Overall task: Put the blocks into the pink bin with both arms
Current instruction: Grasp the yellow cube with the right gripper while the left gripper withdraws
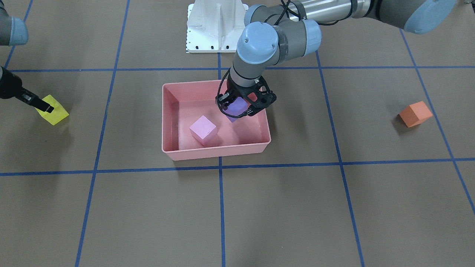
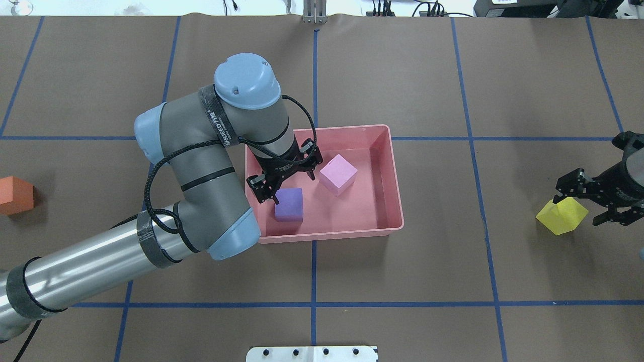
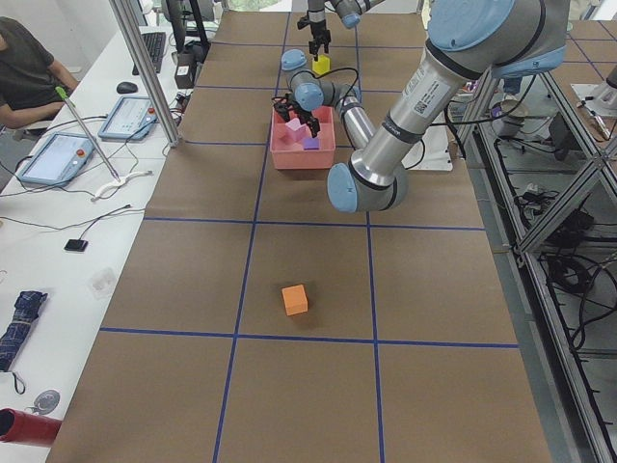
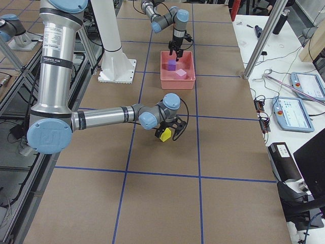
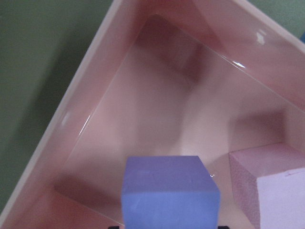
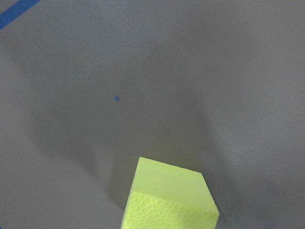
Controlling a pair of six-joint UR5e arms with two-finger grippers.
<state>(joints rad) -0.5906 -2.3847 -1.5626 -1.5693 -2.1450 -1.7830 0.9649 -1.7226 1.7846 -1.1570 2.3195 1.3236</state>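
Observation:
The pink bin [image 1: 215, 155] sits at the table's middle. The light pink block [image 1: 203, 129] rests inside it. My left gripper [image 1: 237, 109] reaches down into the bin and is letting go of the purple block [image 2: 289, 206], low over the floor beside the pink block [image 5: 271, 186]. My right gripper [image 2: 578, 207] is open above the yellow block [image 2: 562, 216]. The block lies on the table at my far right, well away from the bin. The orange block [image 1: 415, 114] lies alone on the table at my far left.
The white base pedestal [image 1: 217, 26] stands behind the bin. Blue tape lines cross the brown table cover. A side bench with tablets [image 3: 58, 159] and a seated person runs along the far edge of the table.

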